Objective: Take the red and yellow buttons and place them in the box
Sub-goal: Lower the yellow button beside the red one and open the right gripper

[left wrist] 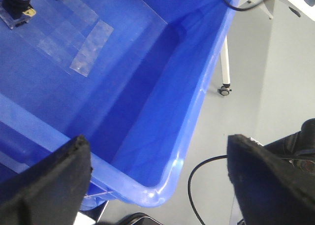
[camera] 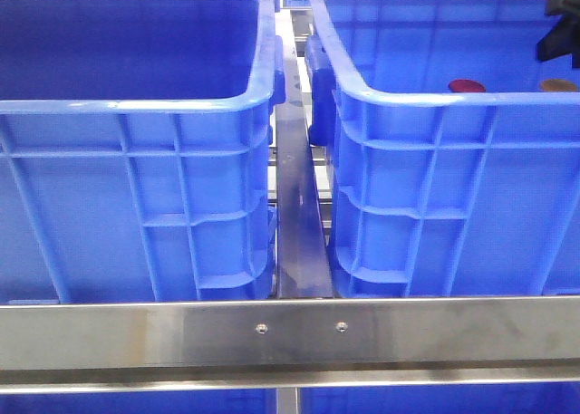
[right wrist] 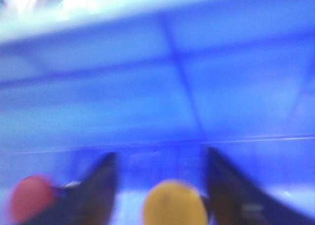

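Two look-alike blue crates fill the front view, the left one [camera: 136,106] and the right one [camera: 435,101]. The red button [camera: 467,85] and the yellow button [camera: 557,85] lie inside the right crate, just above its near rim. My right gripper [camera: 564,23] hangs over that crate's far right. The right wrist view is blurred. There my right gripper [right wrist: 161,155] is open, the yellow button [right wrist: 174,205] sits between its fingers and the red button [right wrist: 29,198] lies outside one finger. My left gripper [left wrist: 157,141] is open and empty above a crate corner [left wrist: 162,190].
A steel rail [camera: 290,332] crosses in front of the crates and a steel bar [camera: 297,206] runs between them. In the left wrist view, a red-capped part on a clear block [left wrist: 19,3] and tape strips [left wrist: 91,48] sit on the crate floor. Grey floor, a black cable [left wrist: 197,185] and a caster [left wrist: 225,90] lie beyond.
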Tool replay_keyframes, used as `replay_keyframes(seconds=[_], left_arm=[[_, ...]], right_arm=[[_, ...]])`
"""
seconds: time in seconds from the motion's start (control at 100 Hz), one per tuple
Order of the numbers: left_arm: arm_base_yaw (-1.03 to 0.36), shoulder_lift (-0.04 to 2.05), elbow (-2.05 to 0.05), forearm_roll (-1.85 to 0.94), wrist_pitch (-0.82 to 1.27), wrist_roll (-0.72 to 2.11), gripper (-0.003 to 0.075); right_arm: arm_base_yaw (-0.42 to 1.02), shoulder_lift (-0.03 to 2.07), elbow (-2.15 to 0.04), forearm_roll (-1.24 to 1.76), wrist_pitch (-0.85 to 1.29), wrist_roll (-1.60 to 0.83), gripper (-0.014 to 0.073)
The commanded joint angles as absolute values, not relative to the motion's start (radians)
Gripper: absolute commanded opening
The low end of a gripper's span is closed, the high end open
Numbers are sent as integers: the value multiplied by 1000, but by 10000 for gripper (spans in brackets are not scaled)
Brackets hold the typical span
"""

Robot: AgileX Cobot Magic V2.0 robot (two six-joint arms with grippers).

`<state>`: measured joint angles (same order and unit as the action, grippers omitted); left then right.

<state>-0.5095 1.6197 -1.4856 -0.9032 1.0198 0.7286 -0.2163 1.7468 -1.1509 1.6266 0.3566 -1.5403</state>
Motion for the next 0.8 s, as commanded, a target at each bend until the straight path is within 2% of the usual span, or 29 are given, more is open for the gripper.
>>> replay_keyframes(seconds=[0.0,0.12,0.23,0.33,0.79], left_arm=[[-515,1575,-1513,-958,988,729,493],[-515,1575,-1513,-958,990,723,374],[-515,1573,-1513,-958,994,723,186],[-515,1573,-1513,-958,998,723,-19],[-515,1534,-1474,-952,939,718,-20]], right_arm=[[-225,1636,-1139,1627,372,-1555,228],[-225,1544,-1059,1613,373,-1555,57],[-225,1451,-987,1613,373,-1555,-73],[-225,1361,-923,1613,374,-1555,-69],[-225,1101,-699,1612,456,-1555,-69]])
